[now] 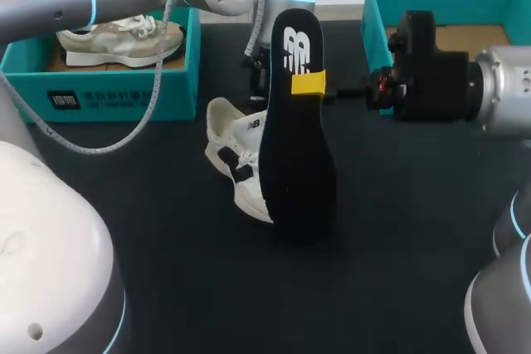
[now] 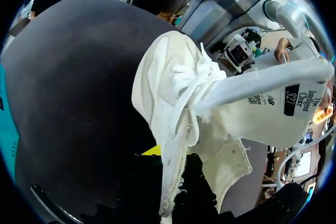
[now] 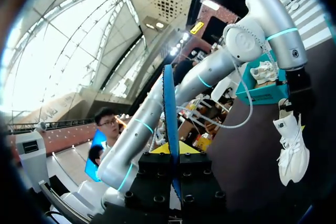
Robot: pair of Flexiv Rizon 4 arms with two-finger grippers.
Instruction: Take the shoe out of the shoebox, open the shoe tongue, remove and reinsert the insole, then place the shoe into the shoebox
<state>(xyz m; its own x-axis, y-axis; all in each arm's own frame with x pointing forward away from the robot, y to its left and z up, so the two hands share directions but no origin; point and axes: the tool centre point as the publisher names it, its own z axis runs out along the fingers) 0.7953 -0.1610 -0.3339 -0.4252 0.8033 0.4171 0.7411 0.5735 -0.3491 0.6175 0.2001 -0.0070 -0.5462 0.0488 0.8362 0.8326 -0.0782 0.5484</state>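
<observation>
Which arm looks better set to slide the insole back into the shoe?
The right. Its pincer grips the black insole upright, well above the white shoe. The left pincer is clamped on that shoe, so it would probably do best just steadying it.

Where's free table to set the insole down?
Free: bare table in front of the shoe and insole, and under the right gripper. The right box shows bare floor. Crowded: the middle, where left gripper and shoe meet below the insole; the left box holds another shoe.

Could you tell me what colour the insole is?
The insole is black with white print, best in the head view.
</observation>
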